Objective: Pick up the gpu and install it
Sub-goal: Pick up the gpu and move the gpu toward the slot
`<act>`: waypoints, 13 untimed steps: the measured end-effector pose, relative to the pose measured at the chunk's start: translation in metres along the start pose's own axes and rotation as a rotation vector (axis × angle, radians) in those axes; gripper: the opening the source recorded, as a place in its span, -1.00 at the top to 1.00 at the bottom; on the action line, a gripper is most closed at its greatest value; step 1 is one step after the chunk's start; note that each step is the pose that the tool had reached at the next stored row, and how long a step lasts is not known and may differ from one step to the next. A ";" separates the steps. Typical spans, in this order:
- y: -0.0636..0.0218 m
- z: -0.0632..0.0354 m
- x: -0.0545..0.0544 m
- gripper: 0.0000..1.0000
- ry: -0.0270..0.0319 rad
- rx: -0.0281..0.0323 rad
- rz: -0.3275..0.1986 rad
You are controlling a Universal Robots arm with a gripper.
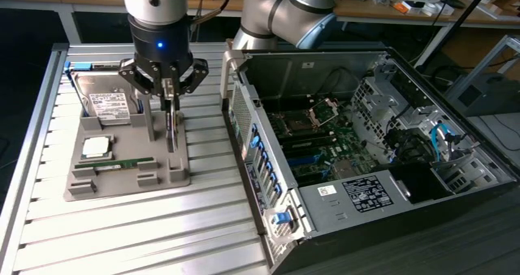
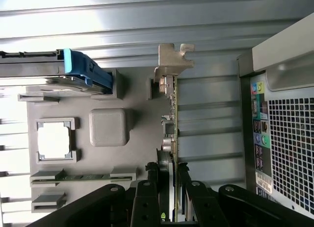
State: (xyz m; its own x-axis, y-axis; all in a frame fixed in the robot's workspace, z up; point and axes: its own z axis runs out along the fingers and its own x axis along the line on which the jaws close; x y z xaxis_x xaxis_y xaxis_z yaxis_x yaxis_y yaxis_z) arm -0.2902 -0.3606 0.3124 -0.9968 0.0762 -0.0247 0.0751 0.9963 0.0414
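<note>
Slatted metal table [image 1: 122, 238] is carrying a grey plastic parts holder [image 1: 122, 181]. My gripper [image 1: 169, 95] is clamping the thin dark gpu card [image 1: 172, 132], which is hanging upright above the holder's edge nearest the open black computer case [image 1: 243, 123]. I am judging that a square grip and a straight vertical pull are mattering most.

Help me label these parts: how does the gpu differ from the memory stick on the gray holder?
The gpu hangs above the gray holder; the memory stick sits low and is shorter. The gpu is dark with a pale metal bracket; the memory stick is green. The gripper grips the gpu; the memory stick is untouched. Only the memory stick rests in that holder.
</note>
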 end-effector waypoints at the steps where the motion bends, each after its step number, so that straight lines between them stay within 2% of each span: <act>1: 0.0000 -0.0009 0.000 0.47 0.0000 0.0000 0.000; 13: 0.0004 -0.0085 0.000 0.47 0.0000 0.0000 0.000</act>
State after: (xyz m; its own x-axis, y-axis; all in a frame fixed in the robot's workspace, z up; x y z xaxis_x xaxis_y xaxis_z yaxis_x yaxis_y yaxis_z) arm -0.2902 -0.3605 0.3209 -0.9968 0.0762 -0.0247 0.0751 0.9963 0.0414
